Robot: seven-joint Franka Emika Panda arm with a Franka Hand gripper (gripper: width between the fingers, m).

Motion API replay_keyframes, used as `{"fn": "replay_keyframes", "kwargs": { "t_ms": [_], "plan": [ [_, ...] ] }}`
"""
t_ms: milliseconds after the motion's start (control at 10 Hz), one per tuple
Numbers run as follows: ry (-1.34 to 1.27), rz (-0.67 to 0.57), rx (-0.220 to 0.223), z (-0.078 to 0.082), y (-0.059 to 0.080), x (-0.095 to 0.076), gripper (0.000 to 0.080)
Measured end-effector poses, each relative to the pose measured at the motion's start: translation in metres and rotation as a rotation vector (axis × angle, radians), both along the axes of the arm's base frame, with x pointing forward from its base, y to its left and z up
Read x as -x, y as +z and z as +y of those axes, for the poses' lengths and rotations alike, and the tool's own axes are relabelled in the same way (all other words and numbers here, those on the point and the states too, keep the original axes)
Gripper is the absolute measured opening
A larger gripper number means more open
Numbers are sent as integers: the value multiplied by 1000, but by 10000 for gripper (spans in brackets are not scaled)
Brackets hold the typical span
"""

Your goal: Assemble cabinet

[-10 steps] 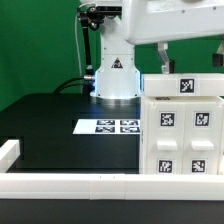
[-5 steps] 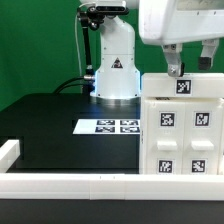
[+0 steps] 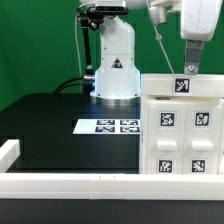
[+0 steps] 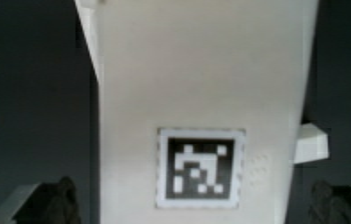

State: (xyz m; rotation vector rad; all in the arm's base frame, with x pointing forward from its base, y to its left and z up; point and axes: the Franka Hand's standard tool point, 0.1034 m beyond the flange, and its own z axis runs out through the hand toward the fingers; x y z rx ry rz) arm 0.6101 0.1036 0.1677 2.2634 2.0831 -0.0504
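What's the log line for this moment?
step: assemble cabinet | hand: above cabinet, gripper open | marker board: flat on table

The black table [image 3: 50, 125] is carrying the marker board [image 3: 108, 126] near its middle and the cabinet [image 3: 182, 135] standing at the exterior view's right, just beside that board.

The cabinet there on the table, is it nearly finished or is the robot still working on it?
The cabinet stands as a white boxy unit, with tagged panels on its front and a tagged top piece in place. The gripper hovers just above that top piece; its fingers straddle the white part but seem not to clamp it. I cannot tell what remains: no loose parts show on the table.
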Motion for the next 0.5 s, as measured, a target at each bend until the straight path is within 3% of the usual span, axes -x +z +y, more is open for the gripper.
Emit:
{"fn": "replay_keyframes", "kwargs": {
  "t_ms": [200, 500],
  "plan": [
    [-62, 3, -1, 4, -4, 2, 649],
    [-101, 11, 0, -4, -10, 2, 649]
  ]
}}
